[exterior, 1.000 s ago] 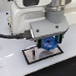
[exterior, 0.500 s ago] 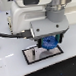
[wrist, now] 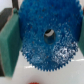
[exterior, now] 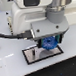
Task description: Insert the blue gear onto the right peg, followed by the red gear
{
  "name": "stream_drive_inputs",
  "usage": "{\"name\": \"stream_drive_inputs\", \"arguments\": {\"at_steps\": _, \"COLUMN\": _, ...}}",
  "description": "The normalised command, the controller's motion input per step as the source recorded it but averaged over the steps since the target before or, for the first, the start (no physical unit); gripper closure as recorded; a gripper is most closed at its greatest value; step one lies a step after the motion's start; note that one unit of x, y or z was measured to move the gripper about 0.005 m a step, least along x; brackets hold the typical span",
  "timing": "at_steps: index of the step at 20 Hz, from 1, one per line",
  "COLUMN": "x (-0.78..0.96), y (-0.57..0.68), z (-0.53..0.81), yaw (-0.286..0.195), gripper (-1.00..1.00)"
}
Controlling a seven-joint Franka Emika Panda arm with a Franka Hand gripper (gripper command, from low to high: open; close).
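Gripper (exterior: 48,44): closed on blue gear (wrist: 47,36), unmoved since earlier, low over plate (exterior: 30,55); insertion likely underway.

— What's under the hand (exterior: 48,44)?
— The blue gear (wrist: 47,36) fills its grip, low over the plate (exterior: 32,55).
— Any room around it?
— Bare white worktop (exterior: 63,67) beyond the plate; the arm's bulk blocks above.
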Motion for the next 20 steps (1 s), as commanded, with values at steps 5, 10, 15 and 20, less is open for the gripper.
{"name": "stream_drive_inputs", "arguments": {"at_steps": 5, "x": 0.15, "y": -0.01, "z": -0.15, "yaw": 0.000, "gripper": 1.00}}
{"name": "stream_drive_inputs", "arguments": {"at_steps": 10, "x": 0.12, "y": 0.00, "z": -0.04, "yaw": 0.000, "gripper": 1.00}}
{"name": "stream_drive_inputs", "arguments": {"at_steps": 15, "x": 0.12, "y": -0.02, "z": -0.07, "yaw": 0.000, "gripper": 1.00}}
{"name": "stream_drive_inputs", "arguments": {"at_steps": 20, "x": 0.13, "y": -0.02, "z": -0.27, "yaw": 0.000, "gripper": 1.00}}
